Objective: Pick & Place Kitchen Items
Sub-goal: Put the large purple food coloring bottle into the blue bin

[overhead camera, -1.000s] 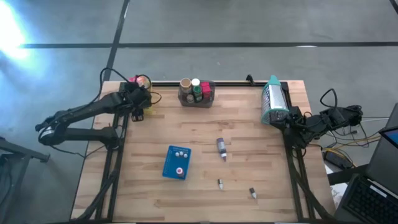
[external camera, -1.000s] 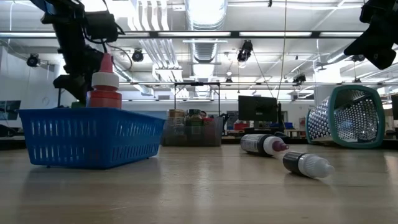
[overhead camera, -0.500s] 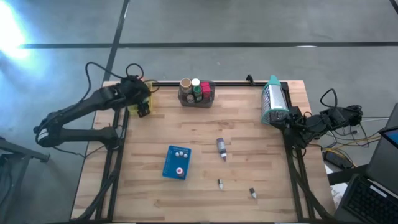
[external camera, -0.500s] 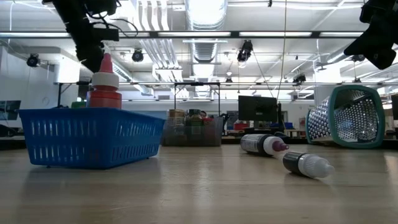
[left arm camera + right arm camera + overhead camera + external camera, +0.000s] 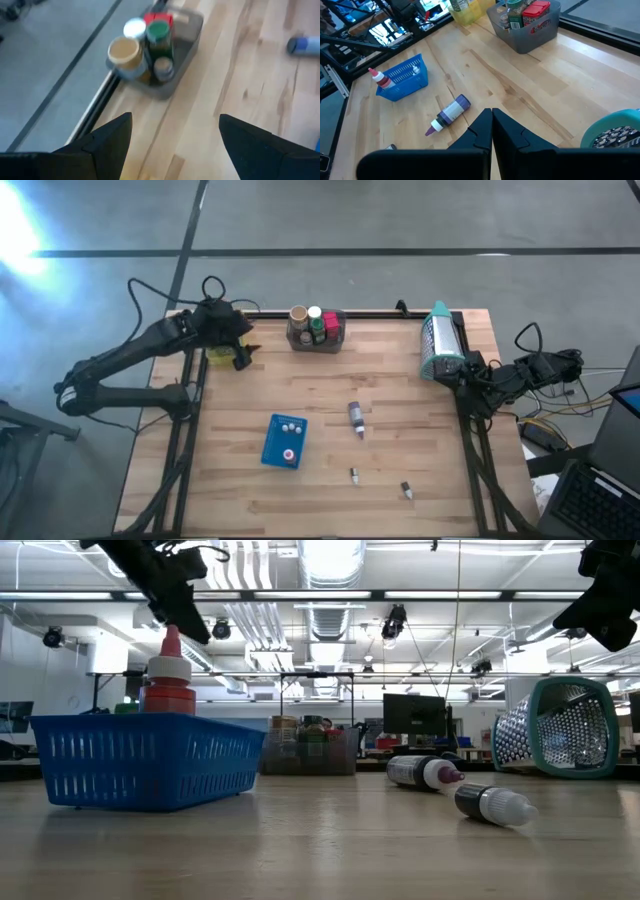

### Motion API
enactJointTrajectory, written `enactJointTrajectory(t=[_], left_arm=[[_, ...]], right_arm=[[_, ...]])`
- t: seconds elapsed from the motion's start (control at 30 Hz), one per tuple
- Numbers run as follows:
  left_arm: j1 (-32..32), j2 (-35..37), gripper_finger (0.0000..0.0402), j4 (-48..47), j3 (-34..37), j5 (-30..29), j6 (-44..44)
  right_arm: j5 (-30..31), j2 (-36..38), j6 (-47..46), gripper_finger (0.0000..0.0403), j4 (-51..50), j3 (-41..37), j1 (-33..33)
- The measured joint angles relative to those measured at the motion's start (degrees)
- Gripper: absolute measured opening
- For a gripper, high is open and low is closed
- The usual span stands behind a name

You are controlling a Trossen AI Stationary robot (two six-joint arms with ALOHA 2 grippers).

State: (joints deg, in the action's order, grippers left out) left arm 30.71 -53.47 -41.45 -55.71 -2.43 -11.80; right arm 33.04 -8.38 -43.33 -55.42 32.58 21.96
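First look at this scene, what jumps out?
The blue basket mid-table, holding small bottles. A grey bin packed with jars sits at the far edge, and a teal-trimmed box grater lies tipped over by the right arm. Loose bottles lie on the bare wood.

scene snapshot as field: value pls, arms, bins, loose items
left gripper: jaws open, empty, far-left corner over the table
right gripper: jaws shut, empty, parked at right edge
grey bin: far edge, holds jars and a red box
blue basket: near centre, holds red-capped bottle
purple bottle: lying at centre
teal-trimmed box grater: tipped, far right
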Motion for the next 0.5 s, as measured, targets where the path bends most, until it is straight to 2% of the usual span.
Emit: enactJointTrajectory(t=[0.3, 0.5], left_arm=[[-3.6, -1.1, 0.0303, 5.8, 0.5, 1.9, 1.0], [-9.4, -1.9, 0.0303, 10.2, 0.6, 2.8, 1.4]], right_arm=[[0.0, 0.0, 0.0, 0.0008, 0.0, 0.0, 0.0], [0.0, 0.0, 0.0, 0.0008, 0.0, 0.0, 0.0]])
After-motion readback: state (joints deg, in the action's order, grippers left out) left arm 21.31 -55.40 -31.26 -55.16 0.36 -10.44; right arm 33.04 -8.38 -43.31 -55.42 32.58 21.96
